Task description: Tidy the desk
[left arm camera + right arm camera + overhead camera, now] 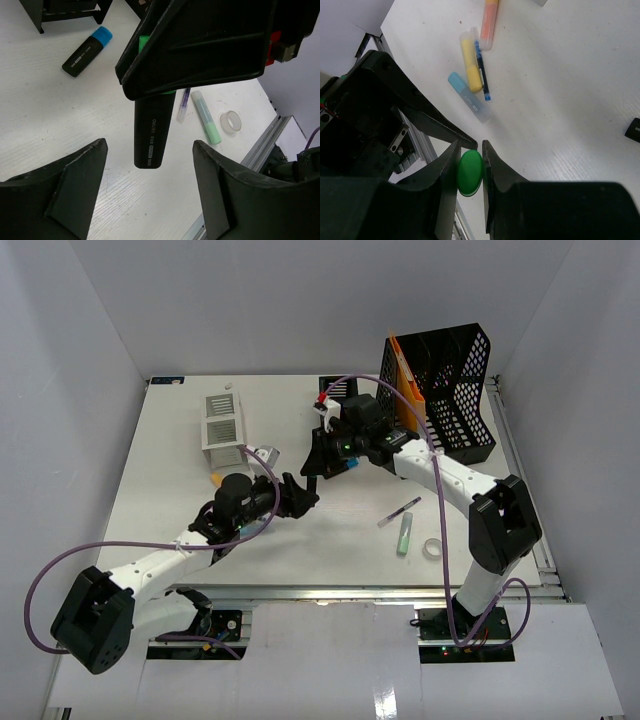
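Note:
A black marker (152, 130) with a green cap (470, 172) hangs above the white desk (180, 500). My right gripper (470, 145) is shut on its green cap end, and its fingers (200, 50) fill the top of the left wrist view. My left gripper (149, 145) is open just below, one finger on each side of the marker's black body, not touching it. From above, the two grippers meet mid-desk, the left gripper (303, 495) just below the right gripper (318, 462).
A blue-capped black marker (87, 51), purple pen (183, 104), green highlighter (205, 117) and tape roll (230, 121) lie on the desk. Yellow (468, 62), orange (489, 22) and light blue (469, 97) highlighters lie together. A white mesh holder (222, 420) and black file rack (450, 390) stand at the back.

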You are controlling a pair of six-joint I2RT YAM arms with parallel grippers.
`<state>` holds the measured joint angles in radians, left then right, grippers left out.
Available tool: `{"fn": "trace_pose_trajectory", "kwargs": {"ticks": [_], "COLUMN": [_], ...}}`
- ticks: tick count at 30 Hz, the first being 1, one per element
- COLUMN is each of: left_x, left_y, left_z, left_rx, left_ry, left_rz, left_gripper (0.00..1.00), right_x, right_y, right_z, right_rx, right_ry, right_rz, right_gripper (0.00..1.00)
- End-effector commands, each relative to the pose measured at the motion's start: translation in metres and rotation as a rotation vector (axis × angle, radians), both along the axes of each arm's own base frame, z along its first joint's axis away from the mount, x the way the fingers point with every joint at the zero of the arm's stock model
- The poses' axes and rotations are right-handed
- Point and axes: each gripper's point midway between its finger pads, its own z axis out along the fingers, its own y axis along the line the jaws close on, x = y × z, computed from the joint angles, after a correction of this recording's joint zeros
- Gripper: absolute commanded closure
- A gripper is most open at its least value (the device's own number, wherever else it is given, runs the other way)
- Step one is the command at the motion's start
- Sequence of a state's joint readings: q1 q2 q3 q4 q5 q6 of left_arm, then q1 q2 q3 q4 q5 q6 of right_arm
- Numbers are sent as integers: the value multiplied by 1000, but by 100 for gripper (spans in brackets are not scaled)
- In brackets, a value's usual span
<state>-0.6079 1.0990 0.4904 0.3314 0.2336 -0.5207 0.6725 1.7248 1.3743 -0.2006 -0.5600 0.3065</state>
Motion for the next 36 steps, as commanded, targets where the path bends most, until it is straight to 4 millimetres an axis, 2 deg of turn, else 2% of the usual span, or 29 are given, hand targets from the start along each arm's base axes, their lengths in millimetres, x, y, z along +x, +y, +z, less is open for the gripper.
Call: {"fn": "trace_pose_trajectory", "kwargs": {"ticks": [1, 3, 5, 7, 9, 14, 17, 19, 25, 28, 31, 32, 34, 36], "left_x": [8, 8, 4, -1, -10, -26, -30, -30, -28, -26, -24, -23, -19, -14], "left_y": [5, 10, 20, 29, 37, 47, 47, 48, 44, 40, 37, 36, 32, 27], "left_z": [43, 52, 58, 51, 51, 21, 9, 5, 5, 1, -1, -4, -4, -2], "left_rx": [-47, -39, -23, -7, -14, -10, 0, 6, 18, 30, 35, 43, 49, 58], "left_ry": [-105, -131, -162, -158, -168, -119, -90, -81, -82, -73, -78, -74, -79, -83], "left_rz": [43, 63, 91, 113, 124, 121, 116, 116, 101, 85, 75, 69, 59, 47], "left_gripper": [11, 6, 4, 2, 2, 2, 2, 2, 2, 2, 2, 2, 2, 3], "right_x": [11, 32, 53, 82, 113, 178, 207, 224, 255, 263, 264, 263, 262, 260], "right_y": [-6, -14, -23, -37, -52, -69, -72, -75, -80, -78, -76, -75, -75, -76], "right_z": [33, 47, 54, 72, 75, 97, 104, 101, 82, 71, 58, 55, 50, 50], "right_rx": [41, 43, 25, 19, -7, -32, -56, -85, -130, -133, -140, -144, -156, -159], "right_ry": [-141, -197, -262, -345, -389, -497, -568, -606, -677, -686, -671, -671, -674, -677], "right_rz": [11, -36, -83, -144, -208, -324, -379, -425, -490, -497, -487, -477, -463, -456], "right_gripper": [92, 92, 92, 92, 92, 92, 92, 92, 92, 92, 86, 74, 55, 44]}}
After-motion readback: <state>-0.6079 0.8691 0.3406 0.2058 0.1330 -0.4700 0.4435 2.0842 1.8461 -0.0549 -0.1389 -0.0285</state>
